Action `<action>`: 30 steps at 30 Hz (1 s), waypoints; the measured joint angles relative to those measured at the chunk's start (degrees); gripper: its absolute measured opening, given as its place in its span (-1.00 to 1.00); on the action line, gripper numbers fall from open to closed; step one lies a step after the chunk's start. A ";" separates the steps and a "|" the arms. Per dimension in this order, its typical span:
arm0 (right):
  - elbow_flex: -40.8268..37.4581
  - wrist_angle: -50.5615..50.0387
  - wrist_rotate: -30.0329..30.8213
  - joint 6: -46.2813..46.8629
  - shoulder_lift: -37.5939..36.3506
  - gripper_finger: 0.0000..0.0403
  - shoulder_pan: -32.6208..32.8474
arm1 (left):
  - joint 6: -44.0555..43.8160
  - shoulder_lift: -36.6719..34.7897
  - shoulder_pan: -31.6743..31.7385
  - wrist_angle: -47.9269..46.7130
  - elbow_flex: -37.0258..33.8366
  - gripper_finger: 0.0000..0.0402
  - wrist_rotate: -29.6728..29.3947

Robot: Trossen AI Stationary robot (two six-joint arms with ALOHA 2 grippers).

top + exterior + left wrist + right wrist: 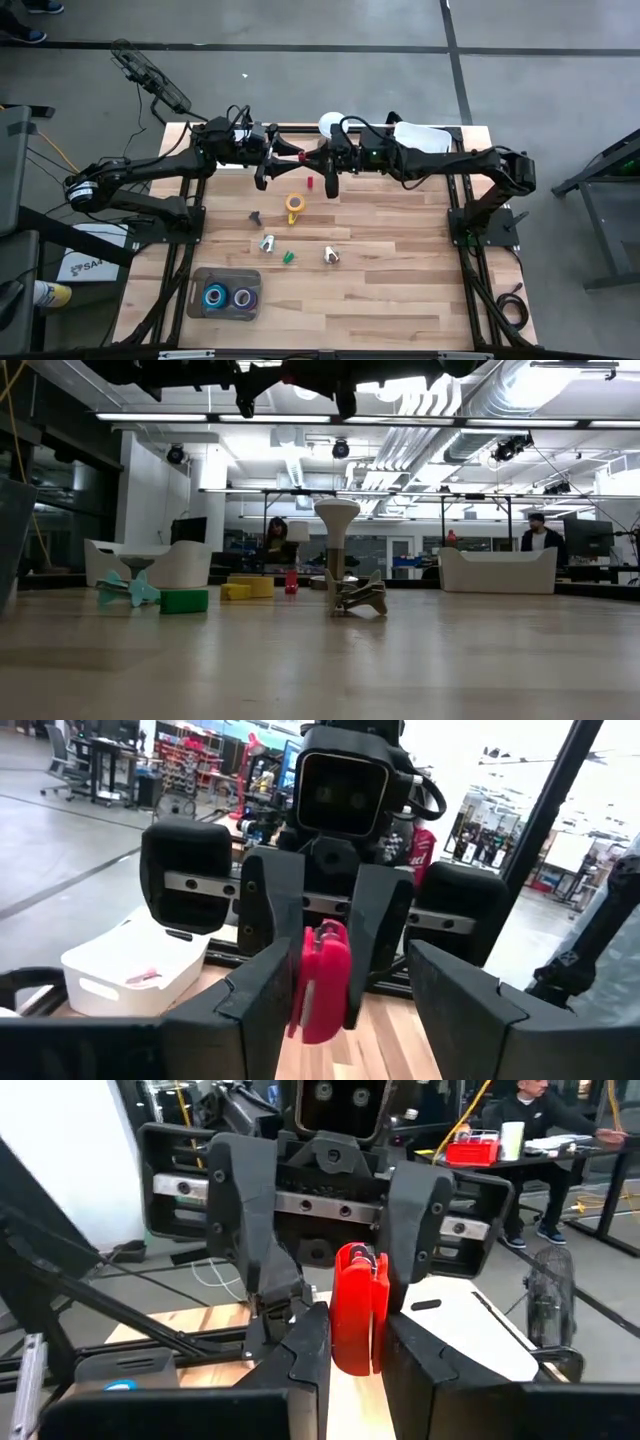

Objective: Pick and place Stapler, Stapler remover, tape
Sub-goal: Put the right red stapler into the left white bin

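Wooden table (pixel 400 300) planks are carrying most of the job unfinished: only two tape rolls (pixel 228 297) are lying in the dark tray (pixel 197 300) near the front edge. Yellow tape (pixel 293 204) and small pieces are waiting mid-table. Above the back, the right hand (pixel 350 1355) is gripping a small red stapler, glossy and upright. Facing it, the left hand (pixel 340 1005) is standing open around it.

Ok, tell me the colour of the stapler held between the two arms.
Red. The stapler shows best in the right wrist view, pinched in the right gripper.
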 joint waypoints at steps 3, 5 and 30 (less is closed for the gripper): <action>0.01 0.20 0.50 0.06 0.27 -0.74 0.00 | 0.64 0.00 0.00 -0.33 0.00 -0.03 -0.49; 0.01 0.51 0.51 1.03 0.56 -0.74 0.00 | 0.64 0.00 0.00 -0.93 0.00 -0.03 -0.74; -0.04 3.11 0.52 3.21 1.97 -0.74 0.04 | 1.06 -0.04 0.02 -2.89 -0.02 -0.75 -3.78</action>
